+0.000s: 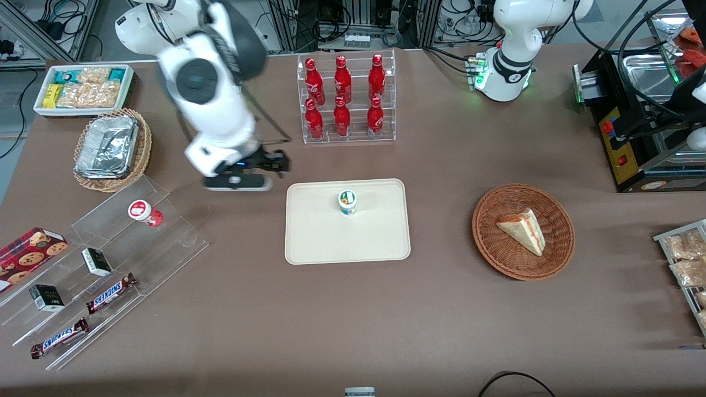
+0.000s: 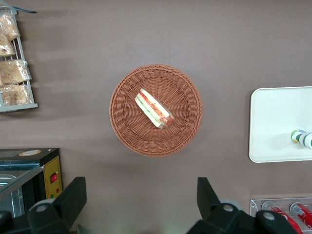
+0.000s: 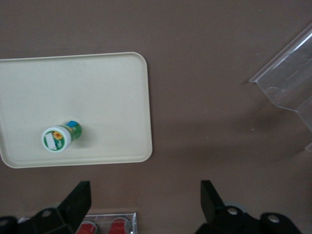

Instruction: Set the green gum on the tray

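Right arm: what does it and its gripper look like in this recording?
The right arm is glossy white with rounded shells and a dark grey round joint cap; a thin black cable runs along it. Its gripper is above bare table, beside the tray where the green gum stands; it has a pale grey body under a black mount. The wrist view shows two black fingers, spread open.

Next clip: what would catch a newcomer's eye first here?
Probably the green gum standing upright alone on the cream tray at the table's middle. Next, the working arm's gripper, jaws open and empty, hanging over bare table beside the tray, toward the working arm's end. Then the rack of red bottles, farther from the front camera than the tray, and the sandwich wedge in its wicker basket toward the parked arm's end.
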